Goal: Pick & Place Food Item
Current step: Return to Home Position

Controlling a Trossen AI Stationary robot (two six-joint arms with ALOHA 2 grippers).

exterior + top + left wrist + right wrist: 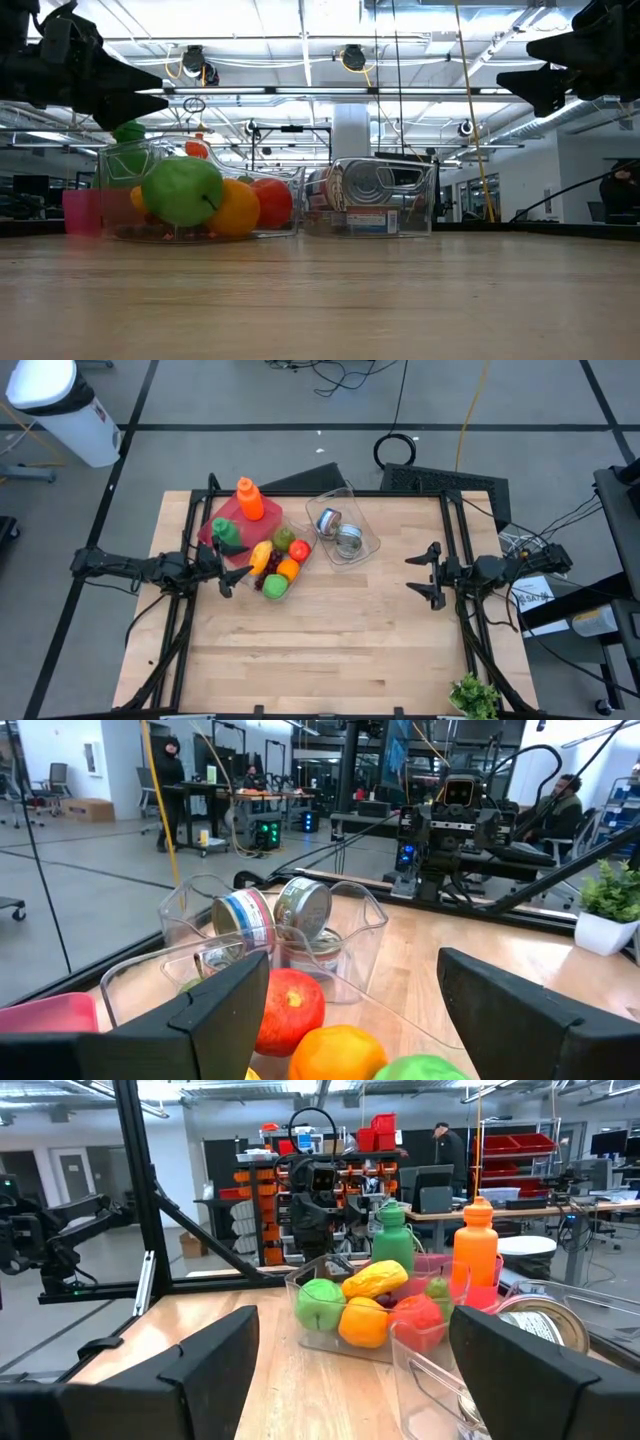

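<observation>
A clear bin (278, 563) holds the food: a green apple (275, 587), an orange (288, 569), a red apple (298, 550) and a yellow piece (260, 555). In the left wrist view the red apple (292, 1008) and orange (335, 1055) lie just ahead of the fingers. My left gripper (238, 568) (352, 970) hovers open at the bin's left side, above table height (140, 90). My right gripper (415, 573) (352, 1320) waits open near the table's right edge, high in the low view (520, 65).
A second clear bin (342, 530) with tin cans (300, 907) stands right of the fruit. A pink tray (215, 520) behind it carries an orange bottle (248, 498) and a green bottle (226, 534). A small potted plant (475, 695) sits at the near right corner.
</observation>
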